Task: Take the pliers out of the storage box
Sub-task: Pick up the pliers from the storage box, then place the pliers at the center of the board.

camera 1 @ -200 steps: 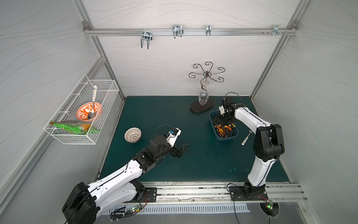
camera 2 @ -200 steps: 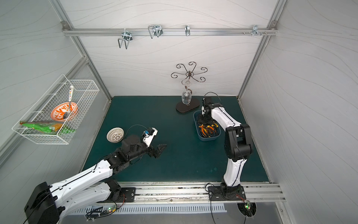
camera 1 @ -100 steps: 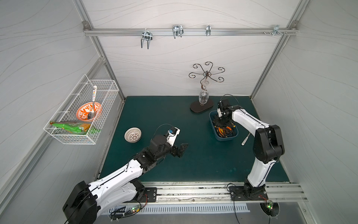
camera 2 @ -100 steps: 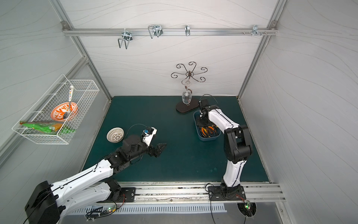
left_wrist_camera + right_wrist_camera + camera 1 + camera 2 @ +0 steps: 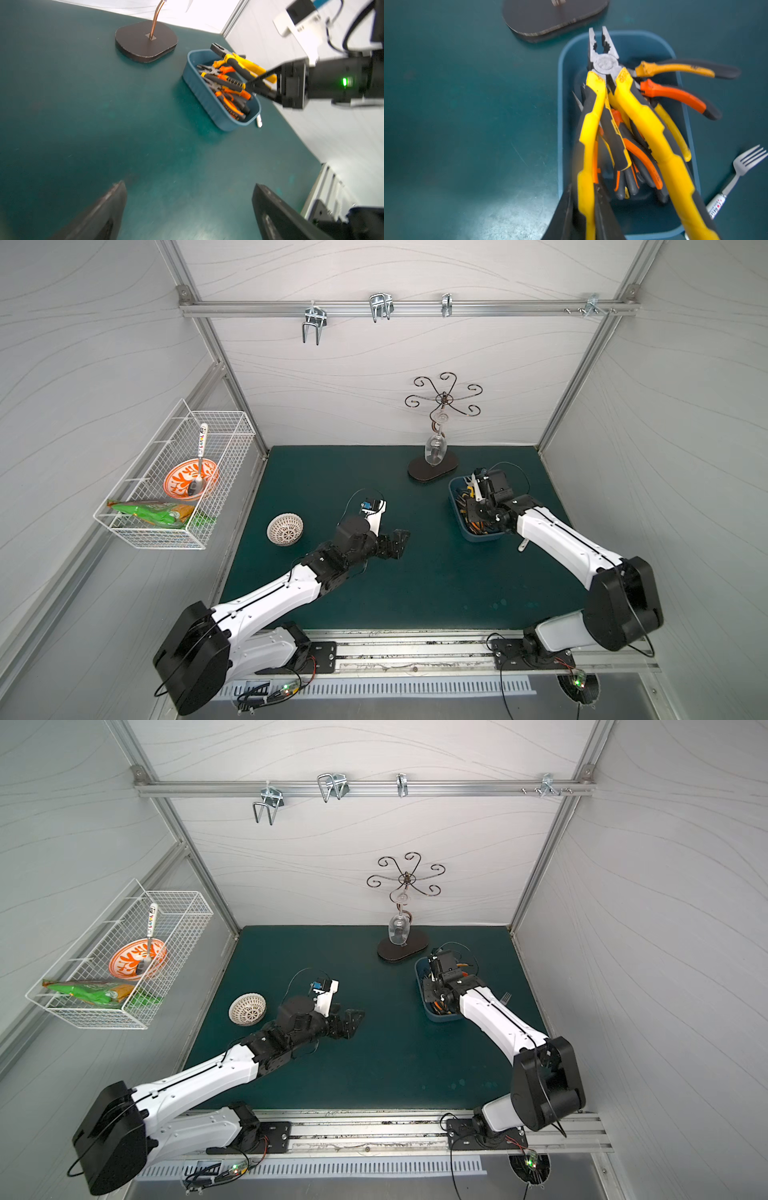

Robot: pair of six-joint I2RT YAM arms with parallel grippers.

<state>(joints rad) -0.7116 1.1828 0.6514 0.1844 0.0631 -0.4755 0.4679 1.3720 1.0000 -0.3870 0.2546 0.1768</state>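
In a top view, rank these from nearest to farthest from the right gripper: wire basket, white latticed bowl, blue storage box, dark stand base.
From the right gripper:
1. storage box, directly beneath it.
2. stand base, just past the box, toward the back wall.
3. white bowl, across the mat, on the left side.
4. wire basket, hung on the left wall.

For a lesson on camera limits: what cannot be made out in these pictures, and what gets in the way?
- Count of pliers in the storage box: they overlap in both wrist views and are too small in both top views.
- Handle ends of the yellow pliers: cut off by the right wrist view's bottom edge.
- Fork: the right arm covers most of it in both top views.
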